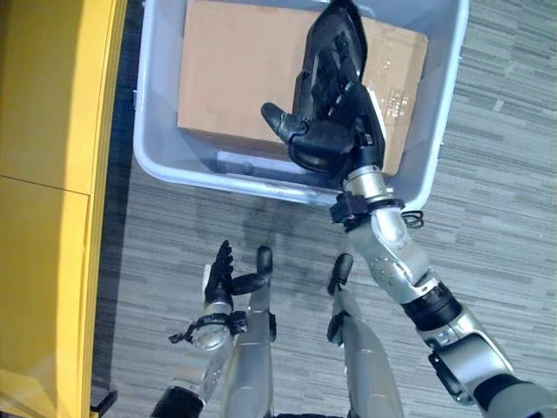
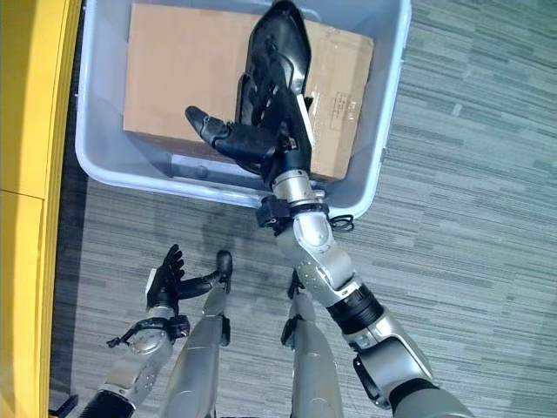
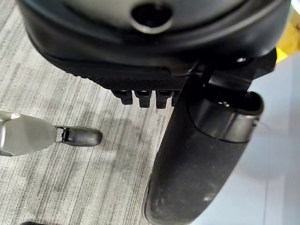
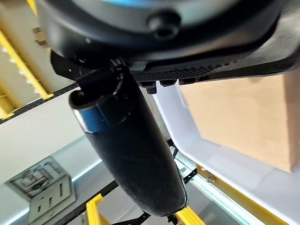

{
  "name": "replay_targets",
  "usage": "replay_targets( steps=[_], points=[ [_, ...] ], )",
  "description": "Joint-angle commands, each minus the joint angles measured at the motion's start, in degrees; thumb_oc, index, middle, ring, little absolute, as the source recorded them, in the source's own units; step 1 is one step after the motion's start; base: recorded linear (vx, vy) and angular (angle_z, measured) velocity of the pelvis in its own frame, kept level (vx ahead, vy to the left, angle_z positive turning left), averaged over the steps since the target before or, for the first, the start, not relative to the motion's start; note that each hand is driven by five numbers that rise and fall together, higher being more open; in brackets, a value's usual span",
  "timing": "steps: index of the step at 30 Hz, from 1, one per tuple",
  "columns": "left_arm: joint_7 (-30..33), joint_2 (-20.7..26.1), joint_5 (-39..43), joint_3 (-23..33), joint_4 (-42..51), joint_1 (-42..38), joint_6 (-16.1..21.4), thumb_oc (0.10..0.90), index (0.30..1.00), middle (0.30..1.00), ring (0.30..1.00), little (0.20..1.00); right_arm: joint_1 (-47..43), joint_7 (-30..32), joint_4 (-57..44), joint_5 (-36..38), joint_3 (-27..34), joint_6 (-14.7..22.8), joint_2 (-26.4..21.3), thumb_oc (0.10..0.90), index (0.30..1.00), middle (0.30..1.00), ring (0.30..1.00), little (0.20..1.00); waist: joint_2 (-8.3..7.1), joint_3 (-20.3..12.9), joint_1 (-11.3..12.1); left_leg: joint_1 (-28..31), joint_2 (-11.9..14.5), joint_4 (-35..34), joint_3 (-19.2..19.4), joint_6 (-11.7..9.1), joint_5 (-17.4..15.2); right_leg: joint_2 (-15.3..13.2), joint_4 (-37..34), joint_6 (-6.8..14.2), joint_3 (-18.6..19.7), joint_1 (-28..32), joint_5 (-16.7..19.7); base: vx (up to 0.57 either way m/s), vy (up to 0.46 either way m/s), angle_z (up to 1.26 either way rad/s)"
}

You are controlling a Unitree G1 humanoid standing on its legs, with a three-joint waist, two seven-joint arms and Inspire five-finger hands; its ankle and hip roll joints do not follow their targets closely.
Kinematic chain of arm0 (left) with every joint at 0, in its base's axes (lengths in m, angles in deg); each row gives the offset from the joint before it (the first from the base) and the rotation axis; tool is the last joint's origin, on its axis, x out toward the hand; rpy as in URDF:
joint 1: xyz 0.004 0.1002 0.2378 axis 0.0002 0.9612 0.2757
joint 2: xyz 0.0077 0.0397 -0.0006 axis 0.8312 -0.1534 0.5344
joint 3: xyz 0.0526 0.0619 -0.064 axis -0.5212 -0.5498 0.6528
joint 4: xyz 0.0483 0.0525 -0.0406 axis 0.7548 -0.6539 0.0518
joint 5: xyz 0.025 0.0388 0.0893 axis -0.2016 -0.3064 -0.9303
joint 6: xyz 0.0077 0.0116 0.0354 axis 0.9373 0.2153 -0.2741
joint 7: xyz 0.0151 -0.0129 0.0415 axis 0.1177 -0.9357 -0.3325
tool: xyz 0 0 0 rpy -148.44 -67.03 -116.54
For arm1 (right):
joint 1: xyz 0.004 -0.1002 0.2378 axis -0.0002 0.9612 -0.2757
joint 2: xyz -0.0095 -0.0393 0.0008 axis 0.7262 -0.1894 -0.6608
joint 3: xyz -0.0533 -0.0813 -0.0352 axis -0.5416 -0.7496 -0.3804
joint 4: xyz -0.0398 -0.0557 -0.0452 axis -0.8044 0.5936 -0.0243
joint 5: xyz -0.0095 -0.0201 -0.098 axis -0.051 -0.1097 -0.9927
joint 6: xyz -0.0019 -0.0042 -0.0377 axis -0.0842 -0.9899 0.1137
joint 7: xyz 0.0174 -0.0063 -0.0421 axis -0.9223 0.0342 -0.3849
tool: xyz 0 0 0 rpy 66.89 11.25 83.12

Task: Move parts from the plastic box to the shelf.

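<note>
The pale grey-blue plastic box (image 1: 157,165) sits on the floor in front of the robot, and a plain brown cardboard carton (image 1: 235,70) lies flat inside it, taking up most of the bottom. The black shoe-shaped shell on the carton appears to be the part to be moved; it rests in the box and nothing grips it. A small white printed label (image 1: 392,97) sits on its top face toward the robot's right side.

The right hand (image 1: 331,87) reaches out over the box, above the carton's right half, with its fingers straight and spread and its thumb standing out toward the robot's left. It holds nothing. The open spread leaves the black shell ungripped: by my reading the hand is right at the shell, though whether the fingers touch it cannot be told from above. The right wrist view shows the thumb stretched away from the palm, with the carton's side and the box's inner wall beyond it.

The left hand (image 1: 222,277) hangs low and near the robot, well apart from the box, over bare floor, fingers relaxed and straight and thumb out, empty.

The floor is grey striped carpet tile (image 1: 496,131). Along the robot's left stands a yellow metal shelf unit (image 1: 52,174), just beside the box, a short carry away.
</note>
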Motion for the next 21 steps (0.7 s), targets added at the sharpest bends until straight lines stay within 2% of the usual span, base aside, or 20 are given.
replay_targets(
  steps=[1, 8, 16, 20, 21],
  points=[
    [0.89, 3.24, -1.12, 1.84, 5.22, 5.19, 1.13, 0.900, 1.000, 1.000, 1.000, 1.000, -4.63, -2.10, -9.87, -3.40, 1.54, 5.64, 0.48, 0.900, 1.000, 1.000, 1.000, 1.000, -2.87, -0.85, 0.37, 4.55, -0.13, -1.44, 4.78, -0.22, -1.92, -2.75, 4.82, 3.21, 0.10, 4.48, -4.55, 0.00, -0.013, -0.04],
    [0.63, 3.53, -1.20, 2.58, 5.59, 5.76, 1.05, 0.900, 1.000, 1.000, 1.000, 1.000, -4.24, -2.53, -12.04, -3.90, 1.98, 5.58, -1.23, 0.900, 1.000, 1.000, 1.000, 1.000, -3.32, -0.96, 0.05, 5.99, 0.09, -1.44, 5.09, -0.22, -2.13, -2.52, 5.08, 3.12, 0.43, 5.48, -4.79, 0.00, -0.007, -0.03],
    [0.40, 3.81, -2.19, 4.10, 5.85, 6.40, 1.40, 0.900, 1.000, 1.000, 1.000, 1.000, -3.73, -1.61, -11.82, -15.51, 4.48, 1.53, -7.55, 0.900, 1.000, 1.000, 1.000, 1.000, -4.08, -2.40, -0.43, 7.51, 0.48, -1.44, 5.38, -0.02, -2.72, -2.13, 5.61, 3.08, 0.87, 6.02, -5.27, 0.01, -0.007, -0.04],
    [0.15, 3.83, -2.42, 4.47, 6.02, 6.48, 1.83, 0.900, 1.000, 1.000, 1.000, 1.000, -4.12, -2.16, -10.81, -15.87, 5.12, 1.26, -10.39, 0.900, 1.000, 1.000, 1.000, 1.000, -4.37, -2.60, -0.45, 7.36, 0.59, -1.44, 5.27, 0.00, -2.52, -2.05, 5.61, 3.03, 0.71, 5.91, -5.13, 0.00, 0.000, 0.00],
    [0.17, 3.82, -2.51, 4.65, 5.96, 6.60, 1.96, 0.900, 1.000, 1.000, 1.000, 1.000, -4.49, -2.15, -10.70, -18.25, 5.49, 0.77, -12.02, 0.900, 1.000, 1.000, 1.000, 1.000, -4.50, -2.55, -0.45, 7.47, 0.60, -1.44, 5.30, 0.01, -2.53, -2.01, 5.79, 3.04, 0.78, 5.91, -5.23, 0.00, 0.000, 0.00]
  ],
)
